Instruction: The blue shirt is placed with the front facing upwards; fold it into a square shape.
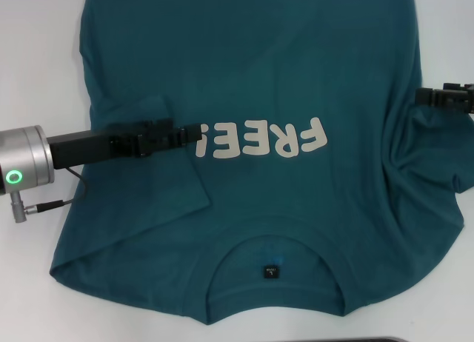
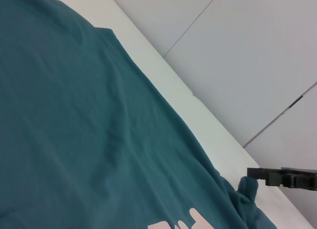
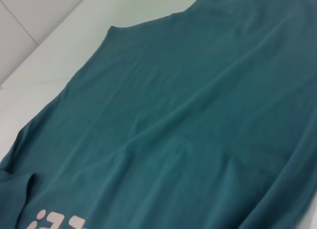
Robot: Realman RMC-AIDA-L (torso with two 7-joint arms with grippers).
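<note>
Overhead, the blue shirt [image 1: 281,83] lies front up on the white counter [image 1: 37,61], collar nearest the robot, with the pale lettering [image 1: 261,140] across the chest and a small black label [image 1: 272,272] inside the neckline. Its left sleeve is folded in over the body, and the left gripper [image 1: 194,135] reaches across that fold to the edge of the lettering; whether its fingers are open or closed cannot be told. Only this view shows the label and the left arm. At the shirt's right edge the right gripper [image 1: 422,96] meets bunched cloth, and the left wrist view shows what the head view does not: its fingers [image 2: 257,173] pinching a raised tuft of the shirt. From the right wrist, only rippled fabric, the edge of the folded sleeve, some lettering and bare counter appear.
</note>
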